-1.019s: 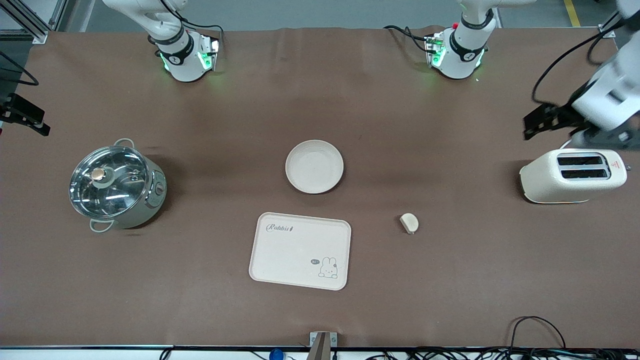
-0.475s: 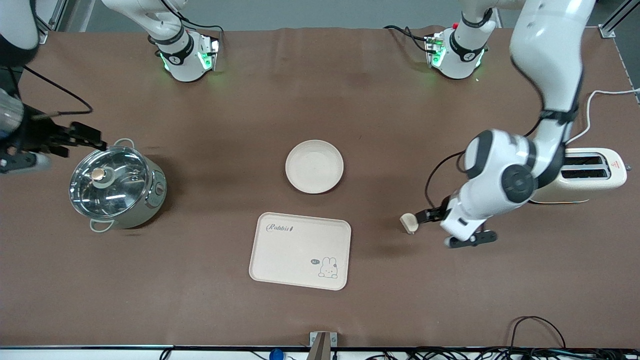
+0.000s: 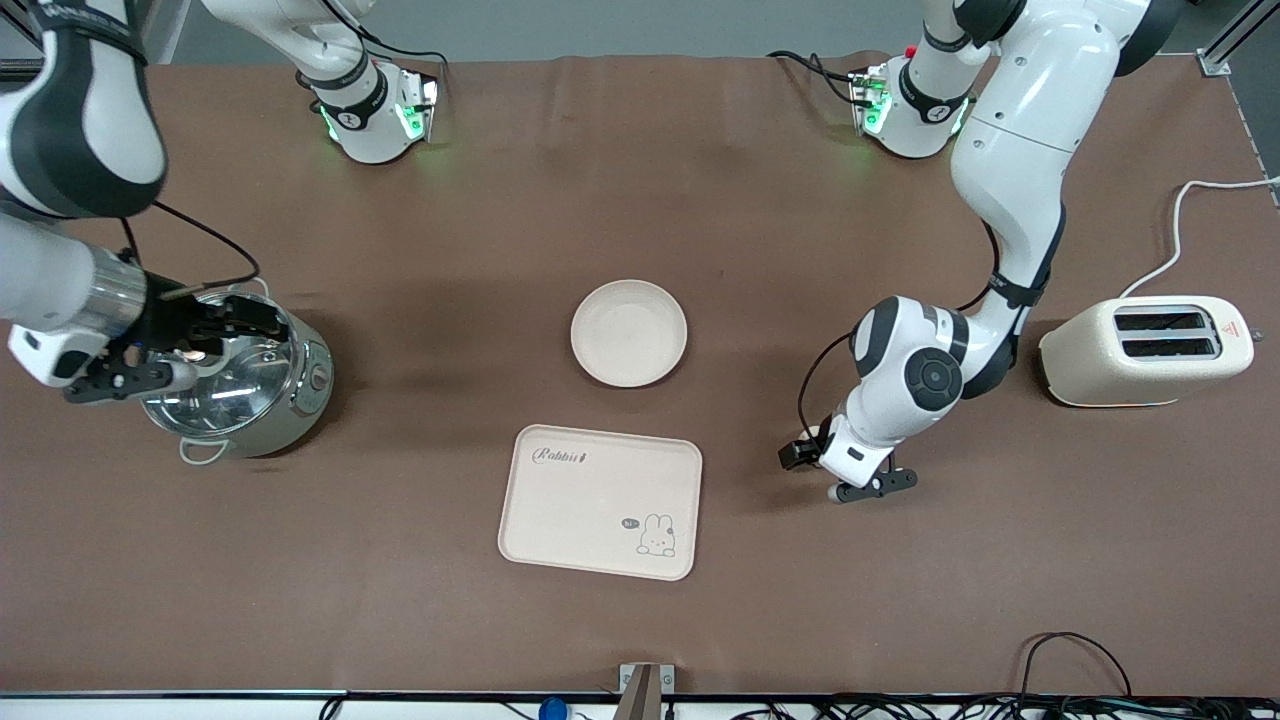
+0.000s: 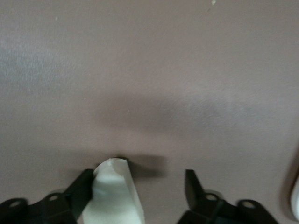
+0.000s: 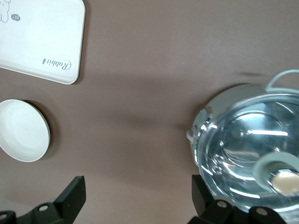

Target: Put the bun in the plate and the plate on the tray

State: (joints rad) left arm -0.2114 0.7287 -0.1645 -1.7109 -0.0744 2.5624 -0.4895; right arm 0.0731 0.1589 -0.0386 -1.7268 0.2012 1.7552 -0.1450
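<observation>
Left gripper (image 3: pixel 812 462) down at the bun, right gripper (image 5: pixel 136 196) spread over the pot's edge.

Since half a second ago the left arm has swung in, and its wrist now covers the bun in the front view. In the left wrist view the bun (image 4: pixel 114 193) lies on the brown table (image 3: pixel 760 260) between the spread fingers, touching one finger (image 4: pixel 81 189) and clear of the other. The plate (image 3: pixel 629 333) and the tray (image 3: pixel 600 501) have not moved: the plate sits at 12 o'clock from the tray, apart from it, and the bun lies at about 2 o'clock from the tray. The right arm has moved in over the lidded pot (image 3: pixel 240 385). The toaster (image 3: pixel 1145 352) stands at the left arm's end.
</observation>
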